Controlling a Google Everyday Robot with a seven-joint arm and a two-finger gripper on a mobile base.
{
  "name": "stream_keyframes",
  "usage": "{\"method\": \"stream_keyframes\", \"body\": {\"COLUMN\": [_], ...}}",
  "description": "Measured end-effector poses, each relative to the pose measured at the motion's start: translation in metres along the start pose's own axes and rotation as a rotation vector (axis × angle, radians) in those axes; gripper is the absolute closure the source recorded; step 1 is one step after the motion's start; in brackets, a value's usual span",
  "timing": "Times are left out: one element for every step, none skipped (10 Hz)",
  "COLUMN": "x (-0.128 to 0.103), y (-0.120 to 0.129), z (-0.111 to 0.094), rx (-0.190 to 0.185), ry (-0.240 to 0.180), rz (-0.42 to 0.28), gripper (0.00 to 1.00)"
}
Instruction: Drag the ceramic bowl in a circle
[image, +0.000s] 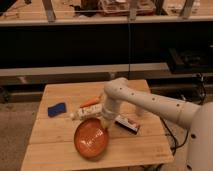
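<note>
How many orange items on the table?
2. The ceramic bowl sits at the front centre, with the gripper at its back-right rim. A small carrot lies behind it, next to a white tube. The arm may hide others.

Lab or workshop, gripper (105, 123) over wooden table (60, 132), cluttered metal shelving (100, 20)
</note>
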Motion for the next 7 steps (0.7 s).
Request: {"method": "stream_keyframes", "body": {"x": [-0.004, -0.012, -0.016, -0.020, -0.025, -0.030, -0.037], "y": [0.010, 0.023, 0.029, 0.034, 0.040, 0.045, 0.052], "z": [-0.008, -0.021, -0.027, -0.032, -0.035, -0.037, -0.040], "rx": [-0.007, -0.031, -0.051, -0.069, -0.091, -0.116, -0.130], "ry": [0.025, 0.061, 0.078, 0.087, 0.094, 0.094, 0.094], "rz": [0.011, 0.012, 0.005, -0.007, -0.019, -0.057, -0.098], "gripper": [1.00, 1.00, 1.00, 1.00, 1.00, 1.00, 1.00]}}
